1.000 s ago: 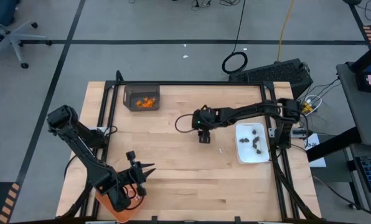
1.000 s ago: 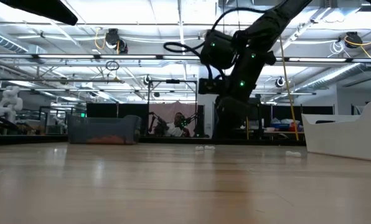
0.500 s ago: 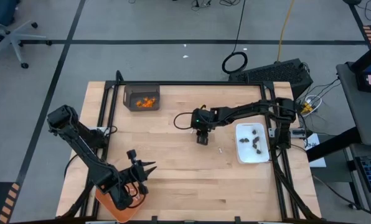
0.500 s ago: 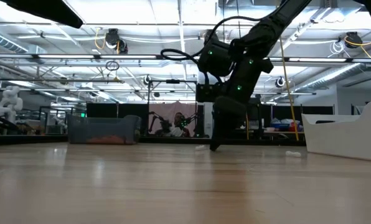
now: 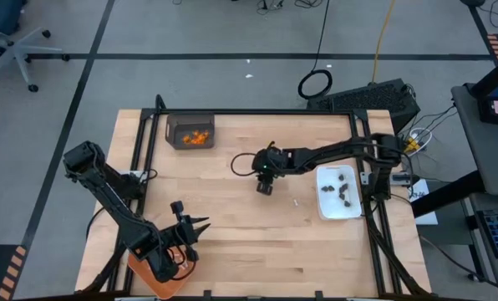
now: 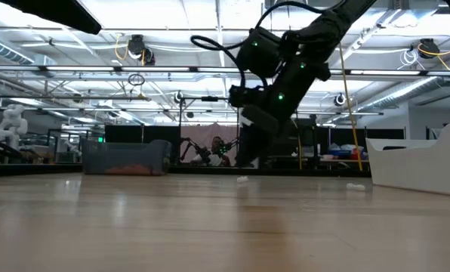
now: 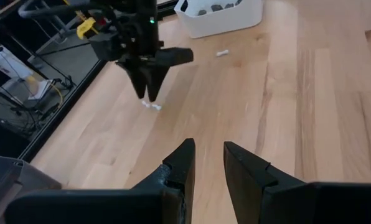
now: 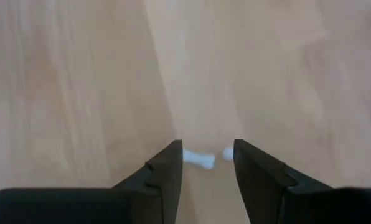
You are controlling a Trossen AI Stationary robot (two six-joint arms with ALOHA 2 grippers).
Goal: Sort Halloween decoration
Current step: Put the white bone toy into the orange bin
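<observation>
Stick (image 8: 198,160), white and tiny, lies on the surface left of the dish (image 5: 339,191), between the right gripper's (image 8: 204,163) part-open fingers (image 8: 167,168), not clamped. Probably light, stiff, skittish: pinch its middle. Left gripper (image 7: 204,163) idles narrowly parted, empty.

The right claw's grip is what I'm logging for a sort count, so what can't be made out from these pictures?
- Right claw: a white stick lies between its fingers in the right wrist view; held or only straddled, unclear.
- Grey bin: high view shows orange bits, too small to count.
- White dish: its dark bits blur together in the high view.
- Left claw: the orange tray is cut off by the high view's bottom edge.
</observation>
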